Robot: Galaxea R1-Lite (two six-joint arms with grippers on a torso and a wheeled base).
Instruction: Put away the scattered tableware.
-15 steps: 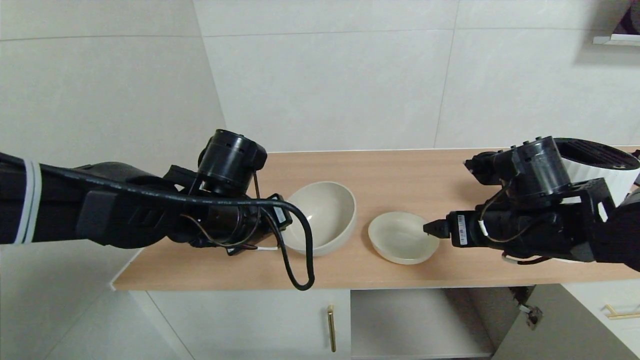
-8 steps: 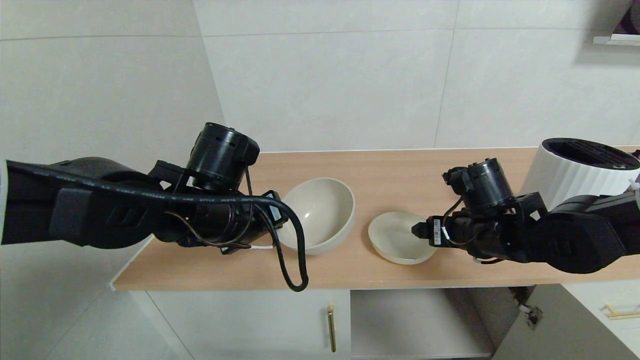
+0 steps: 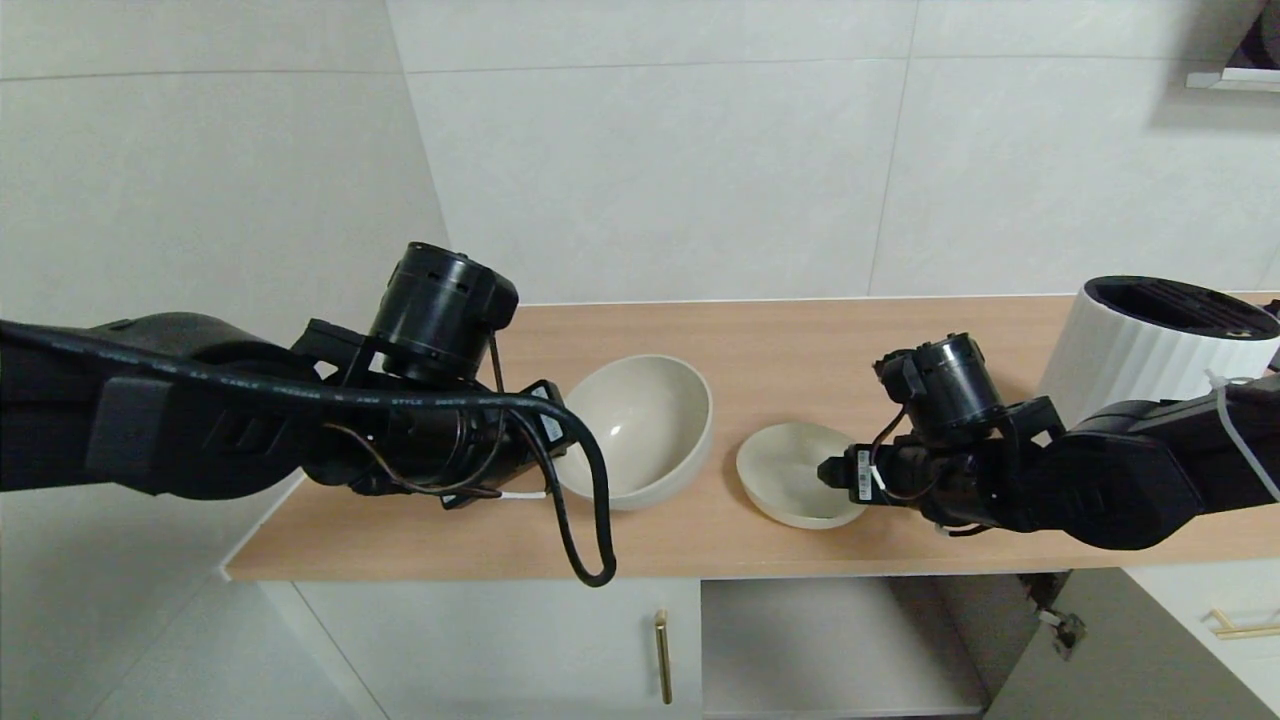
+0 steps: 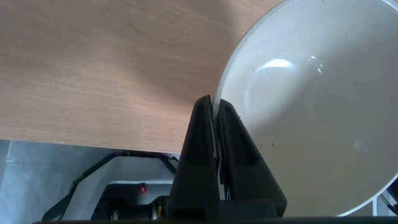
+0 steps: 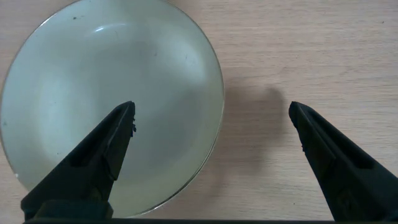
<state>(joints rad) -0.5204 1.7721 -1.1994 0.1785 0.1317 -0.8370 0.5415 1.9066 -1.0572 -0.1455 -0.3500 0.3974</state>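
- Large bowl: cream, glossy and deep. It sits tilted on the wooden counter, toward the counter's left end and near its front edge.
- Left gripper: clenched on the large bowl's rim, one finger inside and one outside.
- Small bowl: pale, shallow and round. It rests upright mid-counter close to the front edge, with a strip of bare wood between the two bowls.
- Right gripper: spread wide across the small bowl's rim, one finger over the bowl's inside and the other over the counter. I cannot tell whether it touches.
- Bare counter runs behind both bowls to the tiled wall.
- Both bowls show bare glaze inside.
- White ribbed container: stands at the counter's right end and has a dark slotted top.
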